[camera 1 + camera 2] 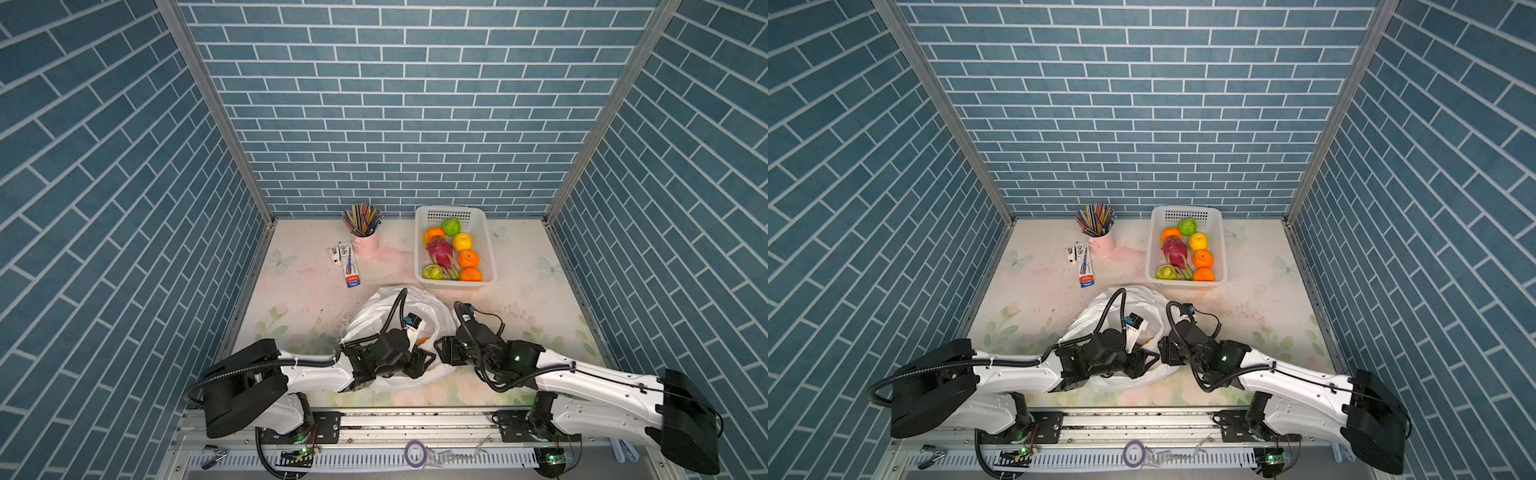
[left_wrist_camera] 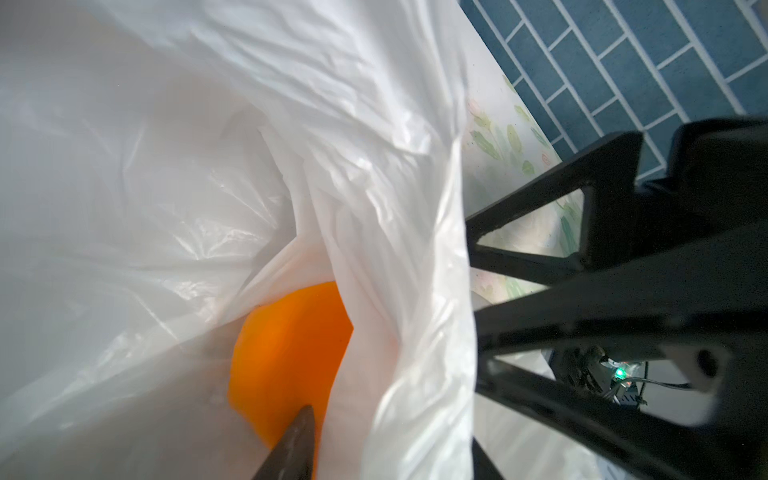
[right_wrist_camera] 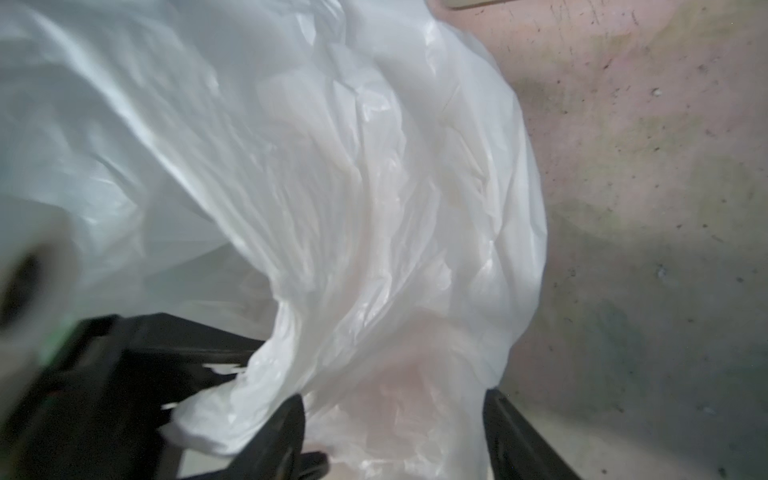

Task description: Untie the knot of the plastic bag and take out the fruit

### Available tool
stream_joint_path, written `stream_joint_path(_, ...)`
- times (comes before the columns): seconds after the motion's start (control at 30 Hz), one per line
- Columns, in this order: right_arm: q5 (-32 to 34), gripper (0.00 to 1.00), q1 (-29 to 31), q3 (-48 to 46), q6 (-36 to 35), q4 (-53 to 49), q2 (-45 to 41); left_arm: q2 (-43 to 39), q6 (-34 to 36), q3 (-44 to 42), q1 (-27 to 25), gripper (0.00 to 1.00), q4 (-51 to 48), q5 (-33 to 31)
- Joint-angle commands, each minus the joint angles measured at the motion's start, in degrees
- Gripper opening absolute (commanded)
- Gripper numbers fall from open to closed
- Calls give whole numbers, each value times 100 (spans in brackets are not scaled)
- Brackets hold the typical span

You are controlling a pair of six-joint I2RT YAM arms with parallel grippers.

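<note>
Near-centre on the desk [image 1: 519,299], thin crinkly white plastic bag [image 1: 374,311] lies with its mouth open. Left gripper [image 1: 426,358] is open astride the bag's rim, the round orange fruit [image 2: 286,345] beyond it. Right gripper [image 3: 392,399] is spread astride the bag's right rim, probably keeping the mouth clear.

Items I logged: left arm [image 1: 316,376], right arm [image 1: 598,384], both white-shelled, black-jointed; ribbed black cables [image 1: 232,368]; small green lights [image 1: 517,357].

No legible text in any view. Long white-and-blue box [image 1: 348,265] [image 1: 1085,264], lying flat just beside pink pencil cup [image 1: 365,246]: printed lettering along its length and red label patch toward its near end, both too small and blurred to read. White tag [image 1: 410,329] on left arm's wrist: faint dark marks, unreadable.
</note>
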Motion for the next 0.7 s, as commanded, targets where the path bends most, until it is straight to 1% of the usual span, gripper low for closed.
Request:
stream_joint_path(0.0,-414,76,-150,180,814,-113,-77,262,138,-176,-172,51,-730,165)
stream_joint_path(0.07,-544,79,-221,277,847,-95,57,323,213,-127,-246,52,-742,178)
stream_joint_path(0.17,-441,80,-261,401,977,-654,420,336,290,-53,-309,55,-846,112)
stream_joint_path(0.23,-456,78,-268,380,1041,-993,686,288,322,-68,-312,60,-863,61)
stream_joint_path(0.3,-510,71,-269,289,1084,-1229,883,187,322,-82,-311,64,-978,-81)
stream_joint_path(0.33,-590,67,-265,164,1089,-1150,900,125,333,-84,-311,66,-1038,-147)
stream_joint_path(0.47,-942,42,-270,-637,985,-228,682,-238,349,-131,-312,76,-1196,-424)
stream_joint_path(0.57,-1050,25,-270,-832,790,23,742,-535,351,-123,-307,83,-1246,-599)
stream_joint_path(0.6,-1063,20,-268,-828,714,18,804,-610,317,-100,-301,84,-1273,-683)
stream_joint_path(0.67,-1096,17,-270,-822,619,3,944,-697,196,-15,-257,85,-1342,-807)
